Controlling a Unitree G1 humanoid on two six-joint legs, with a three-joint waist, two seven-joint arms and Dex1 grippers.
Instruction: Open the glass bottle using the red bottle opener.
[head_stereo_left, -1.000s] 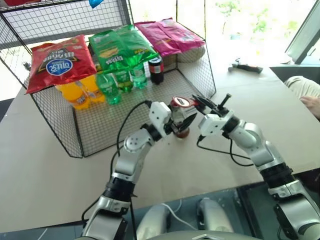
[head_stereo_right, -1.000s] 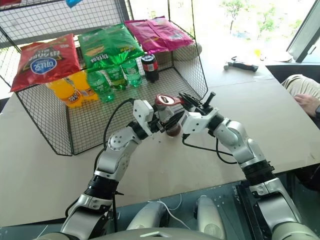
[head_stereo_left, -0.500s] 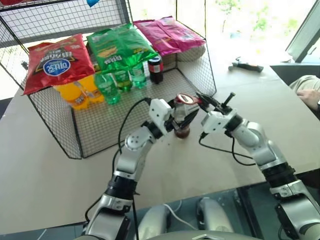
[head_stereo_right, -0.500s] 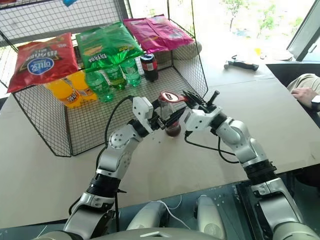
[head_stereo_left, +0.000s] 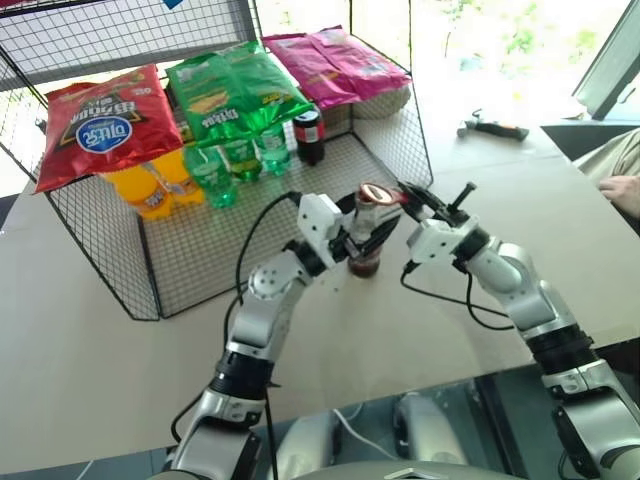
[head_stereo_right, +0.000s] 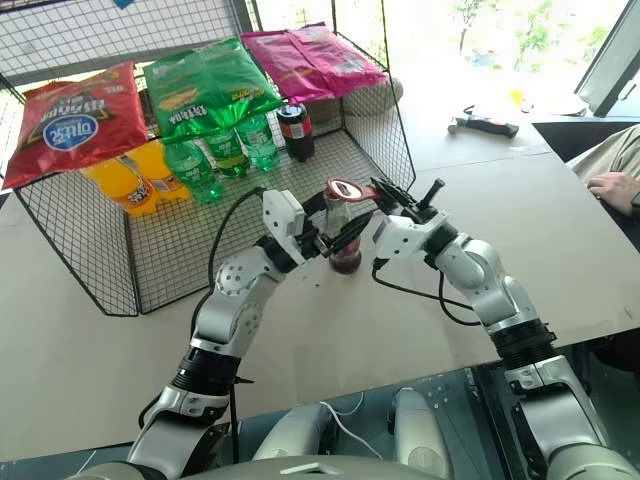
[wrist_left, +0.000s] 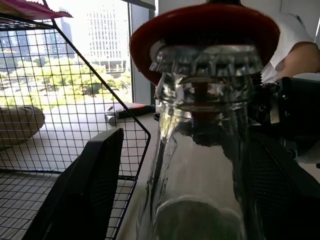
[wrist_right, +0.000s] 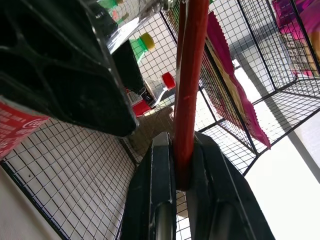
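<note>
My left pincer (head_stereo_left: 362, 232) stands part open around the clear, narrow-necked glass bottle (head_stereo_left: 365, 245); my right pincer (head_stereo_left: 408, 198) pinches the flat red opener (head_stereo_left: 380, 196), ring over its crimped metal cap (wrist_left: 207, 59).

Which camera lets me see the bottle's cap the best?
The left wrist view. There the crimped metal cap sits large on the glass bottle, with the red bottle opener lying on top of it. In both eye views the opener's ring covers the cap from above. The right wrist view gives the opener's thin edge.
</note>
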